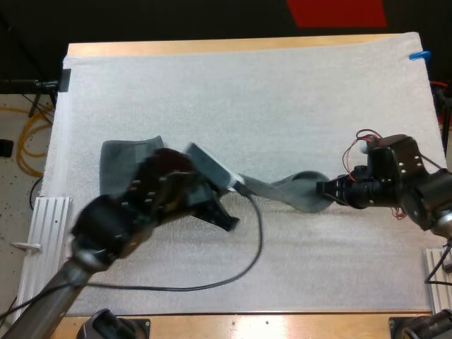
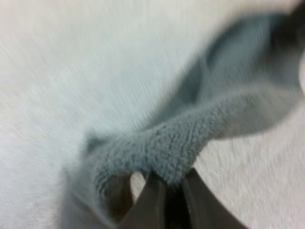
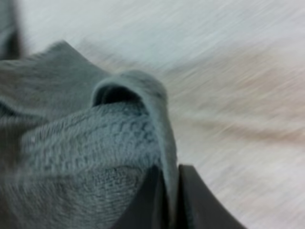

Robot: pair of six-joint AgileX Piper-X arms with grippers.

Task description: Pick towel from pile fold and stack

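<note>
A dark grey-green towel (image 1: 293, 189) hangs stretched in a narrow band between my two grippers over the middle of the white mat. My left gripper (image 1: 239, 189) holds its left end. In the left wrist view its fingers (image 2: 155, 202) are shut on a bunched fold of the towel (image 2: 190, 143). My right gripper (image 1: 323, 189) holds the right end. The right wrist view has its fingers (image 3: 190, 200) pinched on the towel's (image 3: 86, 143) folded edge. The towel is lifted off the mat at both gripped ends.
A second grey-green towel (image 1: 116, 159) lies flat on the mat at the left, partly hidden under my left arm. The white mat (image 1: 247, 92) stretches bare behind the grippers. A metal rail (image 1: 42, 233) sits at the table's left edge.
</note>
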